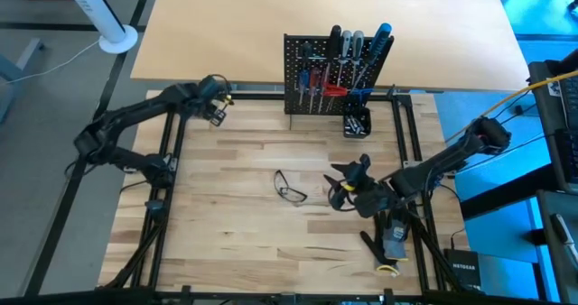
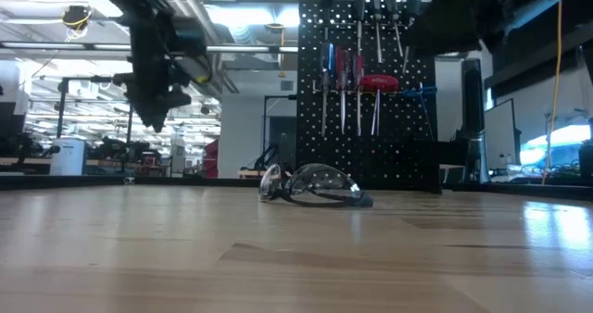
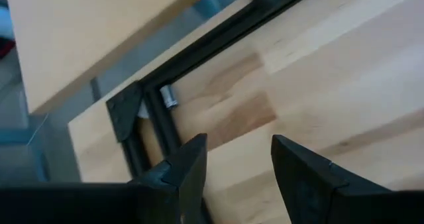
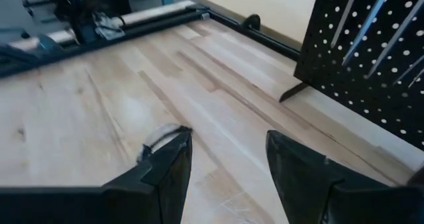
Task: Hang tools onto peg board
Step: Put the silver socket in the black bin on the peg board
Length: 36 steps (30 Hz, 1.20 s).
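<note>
Black holed peg board (image 1: 316,75), red/blue tools (image 1: 336,70)

A robotics lab or workshop, by the look of it — an open industrial hall. Beyond the butcher-block desk (image 1: 235,224) run long rows of ceiling strip lights (image 2: 250,17) and exposed ducting, with more workbenches and equipment (image 2: 102,151) far back. Black metal framing (image 1: 163,206) edges the desk, cables trail off its sides, and an upright peg board (image 1: 316,75) holds screwdrivers — safety glasses (image 2: 310,185) lie on the wood.
</note>
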Available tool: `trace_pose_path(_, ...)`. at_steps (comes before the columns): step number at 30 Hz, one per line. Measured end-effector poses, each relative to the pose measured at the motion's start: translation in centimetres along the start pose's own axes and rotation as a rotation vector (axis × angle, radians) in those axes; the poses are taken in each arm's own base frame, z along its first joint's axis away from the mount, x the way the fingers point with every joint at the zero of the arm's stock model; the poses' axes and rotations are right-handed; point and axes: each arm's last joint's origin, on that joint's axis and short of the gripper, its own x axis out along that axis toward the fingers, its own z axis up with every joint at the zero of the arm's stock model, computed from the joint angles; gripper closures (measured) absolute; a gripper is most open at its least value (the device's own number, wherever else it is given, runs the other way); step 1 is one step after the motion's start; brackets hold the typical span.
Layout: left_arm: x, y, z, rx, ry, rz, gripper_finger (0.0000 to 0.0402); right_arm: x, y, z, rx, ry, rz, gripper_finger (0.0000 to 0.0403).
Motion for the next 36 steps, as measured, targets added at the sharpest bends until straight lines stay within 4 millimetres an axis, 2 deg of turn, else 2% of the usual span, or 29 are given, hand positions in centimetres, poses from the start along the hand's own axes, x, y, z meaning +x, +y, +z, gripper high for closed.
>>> trace_pose_path(4,2.4,1.0,1.2,-0.012,0.13,0.048,0.0243,0.7,0.5,-0.9,-0.043,0.011,-0.028,0.0208)
trace_pose_path(10,6.7,1.4,1.3,0.002,0.294,0.105,0.0243,1.3,0.9,-1.7,-0.076,-0.025,-0.085,0.0208)
trace_pose_path(16,9.1,0.4,2.1,0.028,0.31,0.103,0.0243,1.3,1.1,-1.7,-0.103,-0.042,-0.093,0.0208)
trace_pose_path(27,12.0,2.4,4.6,0.059,0.339,0.13,0.0243,1.3,1.0,-1.6,-0.148,-0.063,-0.124,0.0208)
trace_pose_path(31,13.0,2.6,5.3,0.074,0.362,0.125,0.0243,1.3,0.9,-1.6,-0.196,-0.07,-0.146,0.0208)
trace_pose_path(36,14.5,2.2,5.1,0.188,0.425,0.202,0.0243,1.6,0.6,-1.4,-0.239,-0.085,-0.186,0.0208)
